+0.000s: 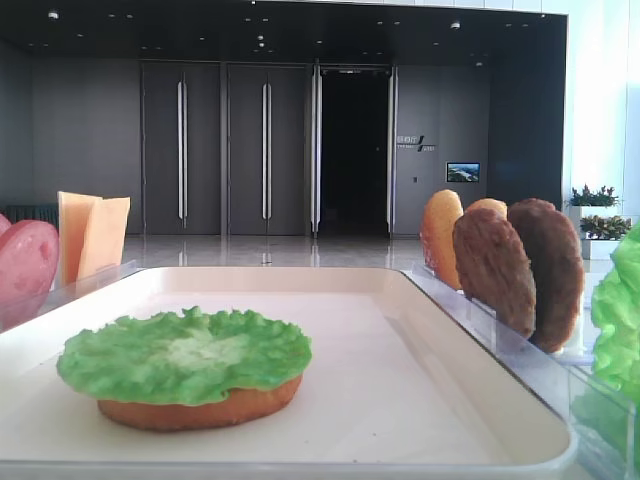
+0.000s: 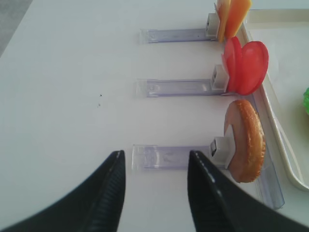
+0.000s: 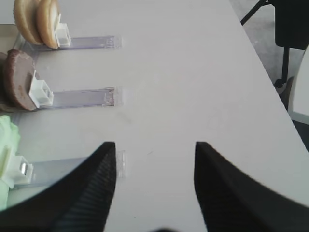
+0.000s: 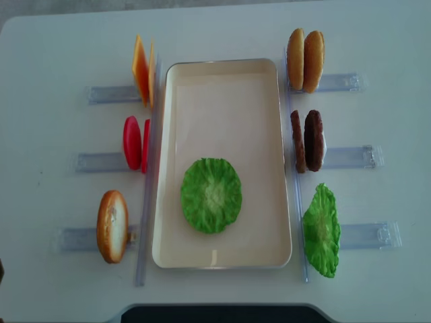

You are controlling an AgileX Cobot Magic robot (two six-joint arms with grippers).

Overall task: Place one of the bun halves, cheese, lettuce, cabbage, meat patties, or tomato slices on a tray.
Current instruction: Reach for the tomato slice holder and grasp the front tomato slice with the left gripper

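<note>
The table (image 4: pixel 54 54) carries everything, with the cream tray (image 4: pixel 222 74) lying down its middle and clear racks (image 4: pixel 101 94) standing the ingredients on edge along both long sides. On the tray a bun half (image 1: pixel 200 410) already lies flat with a lettuce leaf (image 4: pixel 211 195) spread over it, so the sensible next layer is probably a meat patty (image 4: pixel 314 140), a tomato slice (image 4: pixel 132 142) or a slice of cheese (image 4: pixel 141 70). The left gripper (image 2: pixel 154 166) hangs over bare table just outside the nearest left rack, jaws parted about halfway and holding nothing; the right gripper (image 3: pixel 155 152) likewise stands open and empty above the table beside the lettuce rack. From the left side the tomato slices, in the middle rack, look the readiest pick. To do it well, approach one disc edge-on, close on its rim without dragging the neighbour or the rack, lift straight up, then lay it flat and centred on the leaf rather than on the tray's rim.
</note>
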